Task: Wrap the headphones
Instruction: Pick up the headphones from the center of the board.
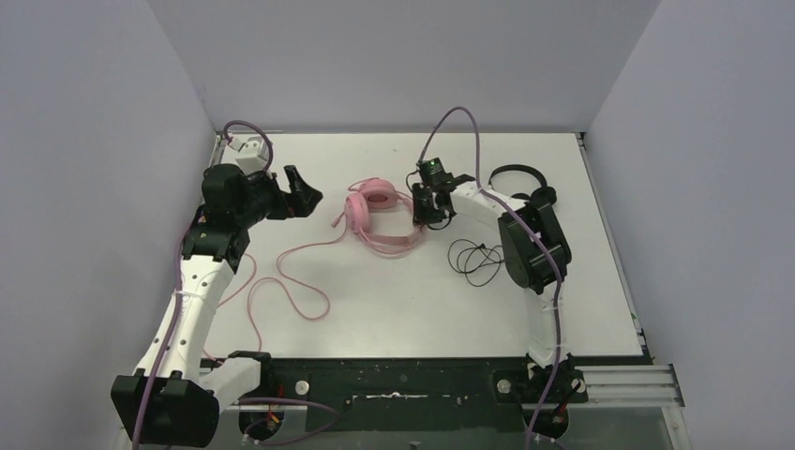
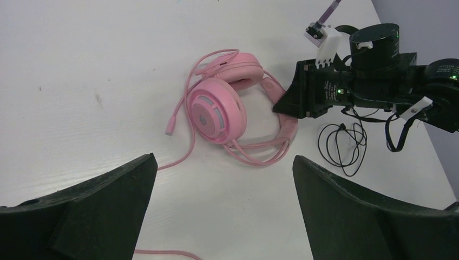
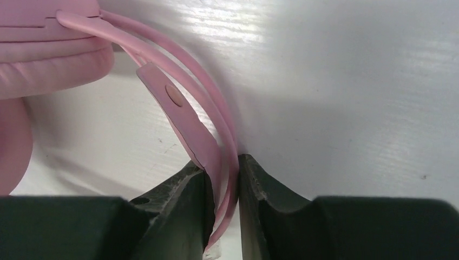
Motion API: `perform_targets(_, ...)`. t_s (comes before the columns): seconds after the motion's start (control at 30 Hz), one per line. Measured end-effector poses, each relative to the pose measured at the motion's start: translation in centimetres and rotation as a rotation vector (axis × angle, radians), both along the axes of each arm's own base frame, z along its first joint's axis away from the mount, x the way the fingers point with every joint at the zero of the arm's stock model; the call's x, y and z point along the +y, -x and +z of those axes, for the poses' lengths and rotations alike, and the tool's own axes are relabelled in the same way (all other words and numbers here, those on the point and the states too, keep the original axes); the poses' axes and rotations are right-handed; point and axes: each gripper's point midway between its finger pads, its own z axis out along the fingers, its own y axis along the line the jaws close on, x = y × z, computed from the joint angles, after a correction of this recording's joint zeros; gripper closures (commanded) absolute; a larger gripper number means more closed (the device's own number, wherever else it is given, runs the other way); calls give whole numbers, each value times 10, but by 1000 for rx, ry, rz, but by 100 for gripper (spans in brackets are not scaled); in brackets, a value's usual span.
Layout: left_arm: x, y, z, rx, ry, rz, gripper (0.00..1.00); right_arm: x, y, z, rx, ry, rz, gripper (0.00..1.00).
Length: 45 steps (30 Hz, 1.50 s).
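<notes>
Right gripper [image 3: 223,216] pinches the pink headphones [image 2: 216,111] by the headband [image 3: 187,119] at 3 o'clock, probably anchoring them; left gripper [image 1: 302,195] hovers wide open, empty, at 9.

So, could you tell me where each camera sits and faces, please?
Top external: above, behind the arms, looking down on the white table; both arms show.
Left wrist: on the left arm, facing the pink padded over-ear headphones; open left pincer frames them.
Right wrist: on the right arm, close on their headband, gripped by the right pincer.
Shared: headphones in all three; thin black cable in the first two.
</notes>
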Motion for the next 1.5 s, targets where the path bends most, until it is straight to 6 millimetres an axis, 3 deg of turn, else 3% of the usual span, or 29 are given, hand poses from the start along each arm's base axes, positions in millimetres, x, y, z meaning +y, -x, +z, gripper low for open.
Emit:
perform_targets(0.1,-2,0,-2,8,7,-11,4,-6,5,0,46,-85,-8,91)
perform_targets(0.37,-17,-2,-3,26,68,-81,4,-35,20,15,256,-352,-18,97)
perform_targets(0.43,-22,-3,-8,54,89,-102,6,-41,26,24,289,-390,-19,97)
perform_targets(0.57,-31,-2,-14,92,126,-143,8,-40,37,62,300,-481,0,96)
perform_targets(0.77,-61,9,-4,29,107,-251,19,-29,51,109,274,-589,77,96)
perform_targets(0.9,-85,32,2,-94,39,-357,18,-31,57,113,279,-567,73,96)
perform_targets(1.07,-98,59,8,-254,-47,-435,17,-41,62,110,256,-508,28,96)
perform_targets(1.27,-118,58,14,-267,11,-479,21,-42,61,108,182,-409,-6,96)
perform_targets(1.4,-133,48,3,-165,126,-482,22,-34,62,110,72,-305,5,96)
perform_targets(1.5,-130,42,-6,-86,182,-455,22,-29,56,120,-59,-209,59,100)
